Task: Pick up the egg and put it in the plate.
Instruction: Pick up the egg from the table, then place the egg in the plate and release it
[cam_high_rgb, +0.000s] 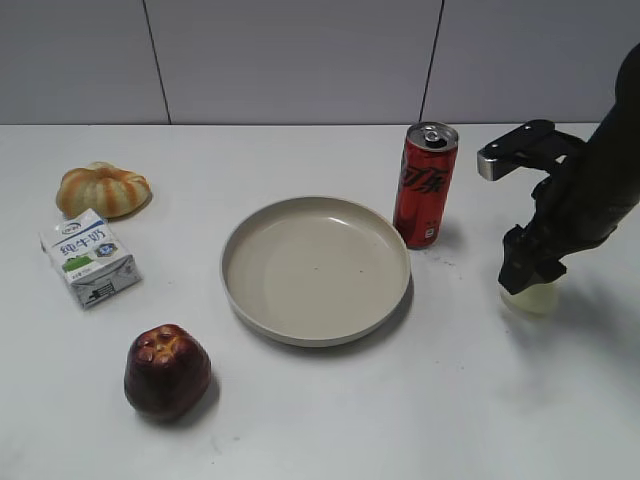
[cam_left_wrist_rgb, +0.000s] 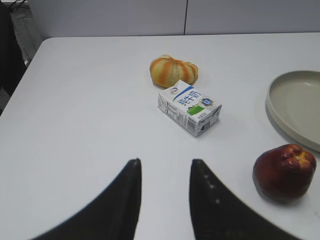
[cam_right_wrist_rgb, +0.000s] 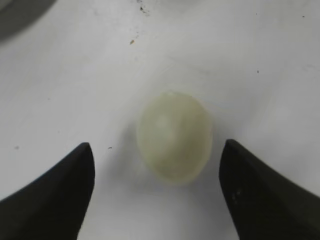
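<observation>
The pale cream egg (cam_high_rgb: 535, 298) lies on the white table at the right, and it shows large in the right wrist view (cam_right_wrist_rgb: 174, 136). My right gripper (cam_right_wrist_rgb: 157, 150) is open, low over the egg, one finger on each side with gaps; it also shows in the exterior view (cam_high_rgb: 530, 272), partly hiding the egg. The beige plate (cam_high_rgb: 240, 285) sits in the table's middle, empty; its rim shows in the left wrist view (cam_left_wrist_rgb: 272, 107). My left gripper (cam_left_wrist_rgb: 163, 165) is open and empty above bare table at the left, out of the exterior view.
A red soda can (cam_high_rgb: 425, 185) stands between the plate and the egg. A dark red apple (cam_high_rgb: 167, 371) lies front left, a milk carton (cam_high_rgb: 88, 258) and an orange-tan bread roll at the left. A grey wall runs behind the table.
</observation>
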